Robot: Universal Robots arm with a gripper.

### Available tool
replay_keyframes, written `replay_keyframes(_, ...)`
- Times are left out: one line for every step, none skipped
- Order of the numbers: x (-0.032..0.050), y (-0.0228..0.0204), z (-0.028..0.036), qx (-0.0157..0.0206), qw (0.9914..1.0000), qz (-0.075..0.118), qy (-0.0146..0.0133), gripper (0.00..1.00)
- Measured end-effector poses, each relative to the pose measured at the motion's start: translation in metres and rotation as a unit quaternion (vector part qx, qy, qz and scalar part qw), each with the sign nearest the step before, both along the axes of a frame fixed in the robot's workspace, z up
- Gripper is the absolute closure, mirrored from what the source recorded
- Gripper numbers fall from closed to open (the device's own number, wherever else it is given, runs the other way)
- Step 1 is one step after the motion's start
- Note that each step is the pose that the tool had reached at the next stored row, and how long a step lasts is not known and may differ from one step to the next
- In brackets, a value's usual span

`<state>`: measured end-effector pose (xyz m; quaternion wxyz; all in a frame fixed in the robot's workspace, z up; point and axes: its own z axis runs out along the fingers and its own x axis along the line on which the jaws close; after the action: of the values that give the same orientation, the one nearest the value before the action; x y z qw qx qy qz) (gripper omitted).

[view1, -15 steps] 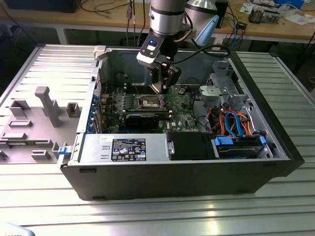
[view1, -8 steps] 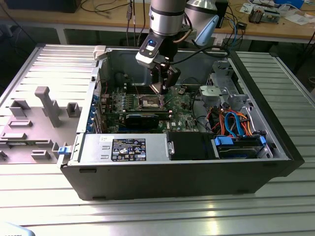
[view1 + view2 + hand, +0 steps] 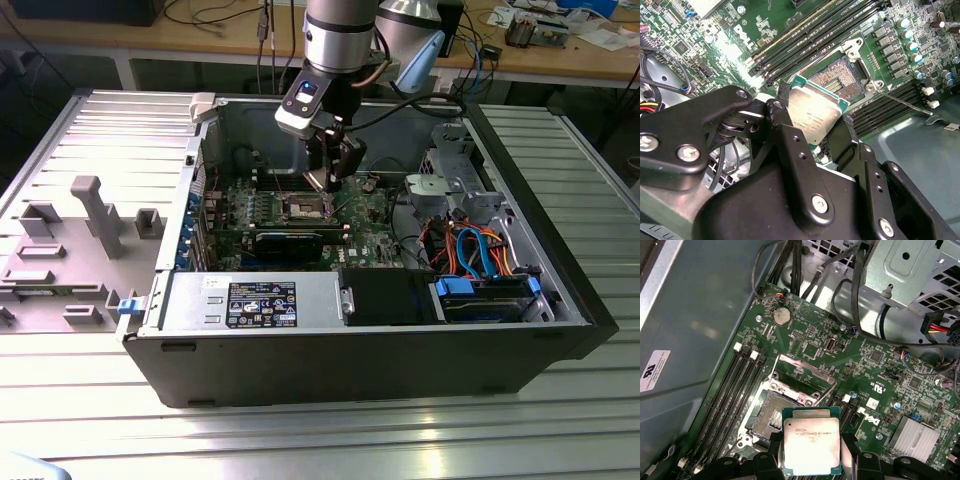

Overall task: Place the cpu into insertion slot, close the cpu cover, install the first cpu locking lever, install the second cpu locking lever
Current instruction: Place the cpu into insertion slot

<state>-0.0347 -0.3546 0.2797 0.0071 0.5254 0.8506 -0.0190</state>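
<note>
I was down inside the open computer case [image 3: 400,350], and room was tight. In the exterior view its back wall rose behind me, a black card [image 3: 290,241] lay across the board just in front of the socket, and the drive cage [image 3: 455,175] with its cables stood off to that view's right. Long memory slots [image 3: 732,390] ran along both sides of the insertion slot [image 3: 771,417], so the only free way in was straight from above.

My gripper [image 3: 812,125] was clenched on the cpu [image 3: 812,116], one black finger [image 3: 785,130] pressing each opposite edge. In the first wrist view the chip [image 3: 811,445] sat between my fingertips, beside the insertion slot's rim and overlapping one corner of it. It was above the board, not seated.

The cpu cover [image 3: 807,370] stood tilted up at the far edge of the socket, leaving the dark pin field bare. A thin locking lever [image 3: 902,103] stuck out sideways over the memory slots in the second wrist view.

The cpu was a flat square with a dull silvery lid, faint print across the middle and a narrow green border all round.
</note>
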Motion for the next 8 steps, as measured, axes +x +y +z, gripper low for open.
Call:
replay_keyframes(0.0, 0.0, 0.0, -0.0002, 1.0, 0.0, 0.0, 0.45)
replay_keyframes(0.0, 0.0, -0.0001, -0.0004, 1.0, -0.001, 0.0, 0.45)
replay_keyframes(0.0, 0.0, -0.0002, -0.0006, 1.0, -0.002, 0.0, 0.45)
replay_keyframes(0.0, 0.0, -0.0002, -0.0007, 1.0, -0.003, 0.0, 0.45)
replay_keyframes(0.0, 0.0, -0.0002, -0.0009, 0.99999, -0.003, 0.0, 0.45)
replay_keyframes(0.0, 0.0, -0.0003, -0.001, 0.99999, -0.004, 0.0, 0.45)
replay_keyframes(0.0, 0.0, -0.0003, -0.0011, 0.99999, -0.004, 0.0, 0.45)
replay_keyframes(0.0, 0.0, -0.0004, -0.0012, 0.99999, -0.005, 0.0, 0.45)
